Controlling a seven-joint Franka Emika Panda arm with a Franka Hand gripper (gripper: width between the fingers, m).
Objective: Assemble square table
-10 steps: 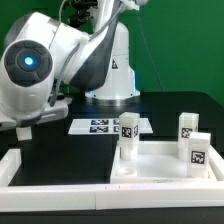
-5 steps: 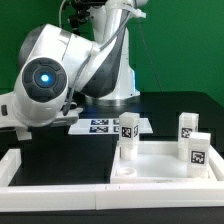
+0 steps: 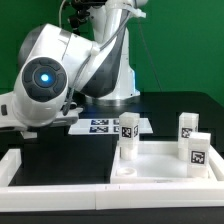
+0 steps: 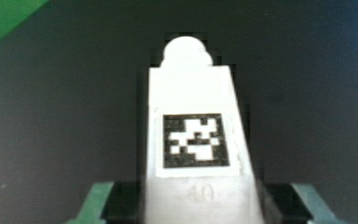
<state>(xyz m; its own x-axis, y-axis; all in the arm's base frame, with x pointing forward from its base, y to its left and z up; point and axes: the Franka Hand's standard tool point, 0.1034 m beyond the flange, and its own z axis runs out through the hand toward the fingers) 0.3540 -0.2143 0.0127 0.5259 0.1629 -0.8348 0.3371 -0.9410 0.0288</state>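
In the wrist view a white table leg [image 4: 194, 130] with a black-and-white tag lies lengthwise on the dark table, its rounded tip pointing away. My gripper [image 4: 197, 200] straddles its near end. The green fingers [image 4: 101, 202] stand on either side, a black finger pad between each and the leg, and the gripper is open around it. In the exterior view the square table top [image 3: 150, 168] lies at the right. Three tagged legs [image 3: 126, 132] [image 3: 186, 126] [image 3: 198, 150] stand upright on it. The arm's bulky body [image 3: 45, 85] hides the gripper there.
White L-shaped border rails [image 3: 55, 186] run along the front and the exterior view's left. The marker board [image 3: 100, 126] lies flat behind the table top, near the robot's base [image 3: 112, 92].
A second ago the arm's body stood higher and further to the exterior view's left; it came down and to the right. Over the last half second the white leg's end under the hand shifted slightly right.
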